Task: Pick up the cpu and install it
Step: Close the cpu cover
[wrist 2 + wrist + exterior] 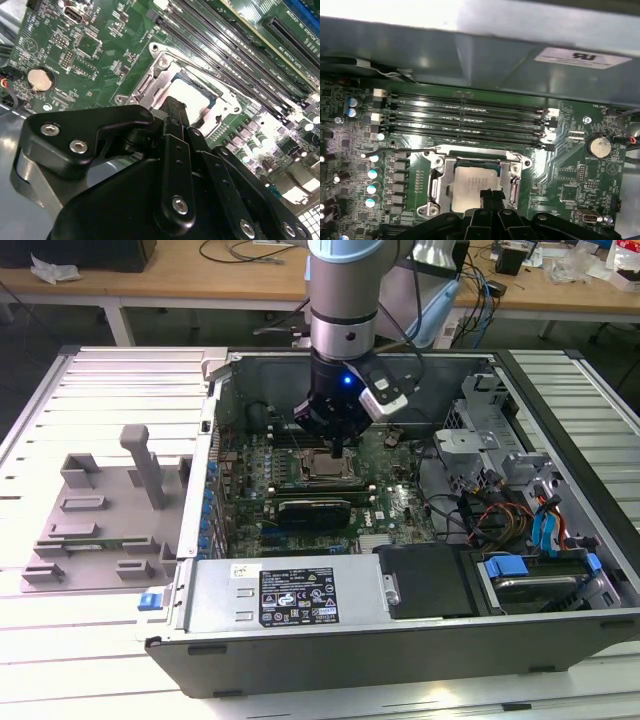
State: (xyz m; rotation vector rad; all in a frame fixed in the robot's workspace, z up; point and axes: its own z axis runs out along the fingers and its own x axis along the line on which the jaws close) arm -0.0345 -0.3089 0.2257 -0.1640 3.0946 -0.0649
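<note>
The cpu [469, 186], a silvery-grey square chip, lies flat inside the shiny socket frame [436, 183] on the green motherboard. In the second wrist view the cpu [194, 99] shows bright within the metal socket frame [150, 82]. My gripper [491, 196] hangs right over the chip's edge nearest the wrist, its black fingers drawn together into one narrow tip with nothing between them. In the exterior view the gripper [335, 448] reaches down into the open computer case [300, 595], directly above the cpu [325, 467]. Whether the tip touches the chip cannot be told.
Long memory slots [465, 117] run beside the socket, against the case wall. A coin battery [598, 146] sits on the board. Cables [500, 510] and a blue-tabbed drive bay [540, 575] fill the case at the exterior view's right. A grey fixture tray [100, 520] stands outside at the left.
</note>
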